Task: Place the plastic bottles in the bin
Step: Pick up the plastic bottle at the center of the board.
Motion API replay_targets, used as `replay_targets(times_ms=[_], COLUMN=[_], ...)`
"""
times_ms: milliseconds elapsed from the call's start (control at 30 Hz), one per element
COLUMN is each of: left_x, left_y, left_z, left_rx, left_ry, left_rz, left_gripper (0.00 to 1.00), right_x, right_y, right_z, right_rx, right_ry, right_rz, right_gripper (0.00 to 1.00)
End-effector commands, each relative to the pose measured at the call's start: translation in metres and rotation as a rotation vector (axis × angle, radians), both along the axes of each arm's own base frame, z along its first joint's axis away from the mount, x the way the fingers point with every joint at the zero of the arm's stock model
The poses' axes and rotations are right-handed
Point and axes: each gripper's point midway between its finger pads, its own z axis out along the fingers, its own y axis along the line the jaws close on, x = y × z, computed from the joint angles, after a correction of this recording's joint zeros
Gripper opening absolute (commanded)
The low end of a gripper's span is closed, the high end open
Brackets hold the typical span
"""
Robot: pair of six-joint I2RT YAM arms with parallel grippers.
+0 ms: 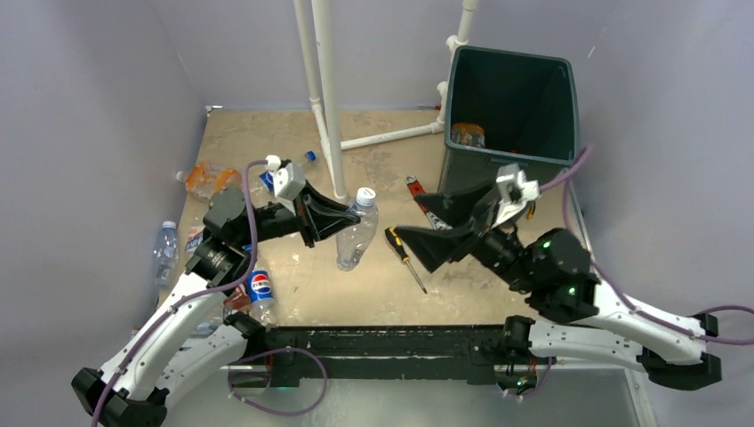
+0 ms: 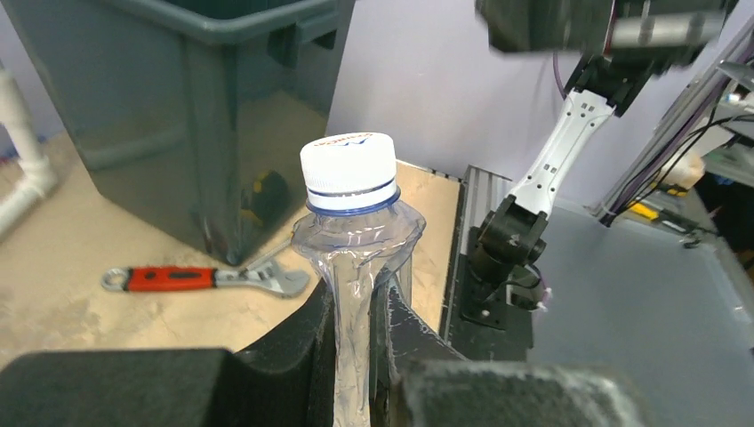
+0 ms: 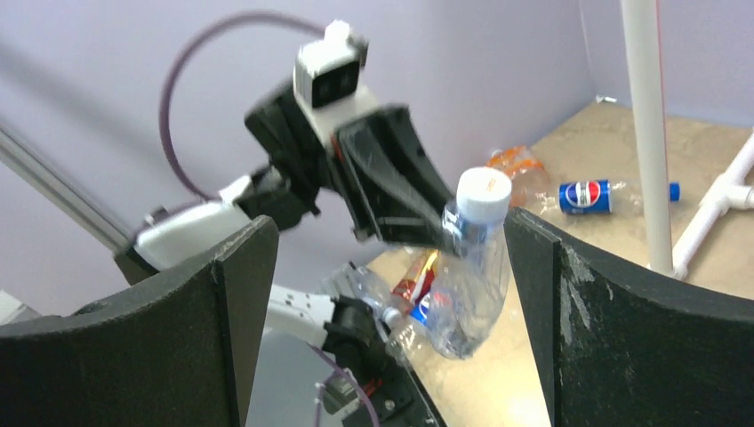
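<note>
While the left tool [image 1: 354,216] pinches the clear bottle [image 1: 357,238] below its cap, hand it over to the right tool [image 1: 429,224], jaws wide apart.

- In the left wrist view the clear bottle [image 2: 351,222] is hidden below its shoulder by the left claw [image 2: 354,311].
- The bin [image 2: 178,116] is cut off by the top edge there.
- From above, the bin's near wall half hides an orange-tinted bottle [image 1: 468,135], its label too small to read.

White-and-black arms [image 1: 169,334] — purple cables [image 1: 252,222], broad black jaws, green lights [image 1: 545,242].
</note>
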Motion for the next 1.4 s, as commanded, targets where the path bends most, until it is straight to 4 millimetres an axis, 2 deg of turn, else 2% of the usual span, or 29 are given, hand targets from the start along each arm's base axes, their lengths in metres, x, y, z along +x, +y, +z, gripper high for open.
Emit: replay_targets(times_ms=[0,167,467,633,800,900,1000,1133,1200,1233,1267,1333,1367], left_x=[-0.006,-0.004,0.000,-0.004,-0.005,-0.007,-0.007,-0.005,-0.003,-0.001,0.002,0.014,0.020], left_y=[0.010,0.011,0.013,0.013,0.013,0.013,0.014,0.014,0.014,0.014,0.015,0.021,0.025], left_z=[0.028,0.030,0.025,0.027,0.026,0.028,0.030,0.028,0.028,0.029,0.029,0.032,0.033], left_rx=[-0.009,0.018,0.075,0.070,0.066,0.057,0.055,0.058,0.051,0.044,0.038,0.022,0.013], left_ry=[-0.287,-0.381,-0.397,-0.397,-0.389,-0.392,-0.397,-0.385,-0.373,-0.354,-0.327,-0.271,-0.234], left_rz=[0.050,0.065,0.094,0.083,0.078,0.075,0.083,0.091,0.100,0.109,0.130,0.214,0.264], left_gripper=[0.00,0.00,0.00,0.00,0.00,0.00,0.00,0.00,0.01,0.13,0.30,0.74,0.87], right_x=[0.017,0.024,0.040,0.049,0.070,0.079,0.077,0.073,0.070,0.069,0.066,0.064,0.064], right_y=[0.011,0.036,0.051,0.060,0.065,0.068,0.072,0.073,0.072,0.070,0.067,0.053,0.041], right_z=[-0.002,-0.002,0.008,0.006,-0.002,-0.008,-0.011,-0.011,-0.006,-0.004,0.001,0.015,0.027], right_rx=[-0.212,-0.297,-0.223,-0.228,-0.238,-0.225,-0.230,-0.229,-0.222,-0.221,-0.213,-0.195,-0.179], right_ry=[0.076,0.123,0.106,0.104,0.125,0.144,0.141,0.138,0.130,0.123,0.112,0.071,0.050], right_rz=[-0.069,-0.056,-0.099,-0.113,-0.133,-0.105,-0.072,-0.046,-0.037,-0.032,-0.031,-0.057,-0.093], right_gripper=[0.99,0.98,0.88,0.81,0.72,0.62,0.51,0.32,0.18,0.09,0.00,0.00,0.00])
